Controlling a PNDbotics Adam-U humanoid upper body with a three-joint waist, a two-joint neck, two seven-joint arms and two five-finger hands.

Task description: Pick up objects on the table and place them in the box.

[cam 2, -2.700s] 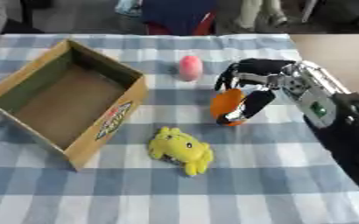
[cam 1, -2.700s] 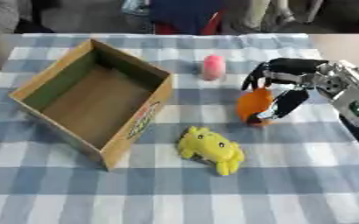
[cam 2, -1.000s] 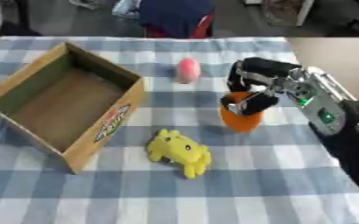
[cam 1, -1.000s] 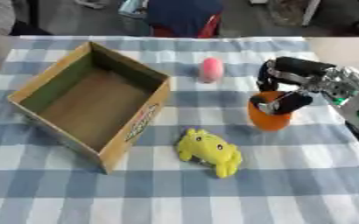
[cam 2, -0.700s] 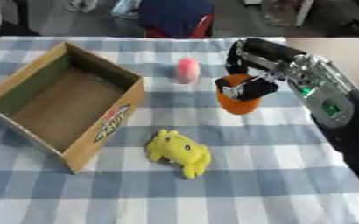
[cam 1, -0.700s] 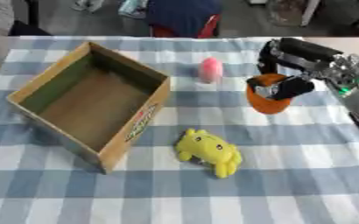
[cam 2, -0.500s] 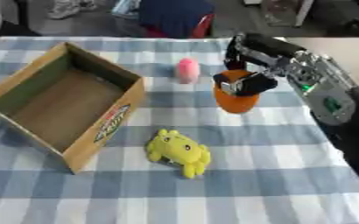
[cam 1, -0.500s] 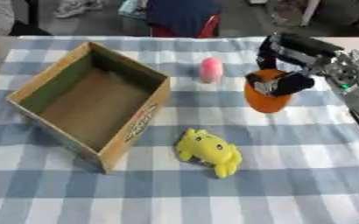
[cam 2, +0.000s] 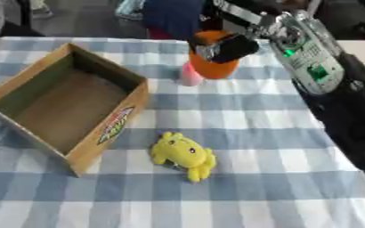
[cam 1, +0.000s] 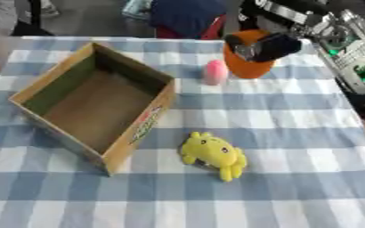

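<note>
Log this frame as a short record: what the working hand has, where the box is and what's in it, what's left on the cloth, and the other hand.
robot hand in use: right robot hand, fingers curled on the round orange object
orange object position: held up over the far side of the table, next to the pink egg-shaped object
box: open cardboard box on the left, nothing visible inside
on the cloth: pink egg-shaped object, yellow plush toy near the middle
surface: blue and white checked tablecloth
left robot hand: not in view

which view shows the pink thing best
Left eye view: the pink thing stands clear beside the round orange object held by the right hand. In the right eye view the orange object overlaps it, hiding its right side.
</note>
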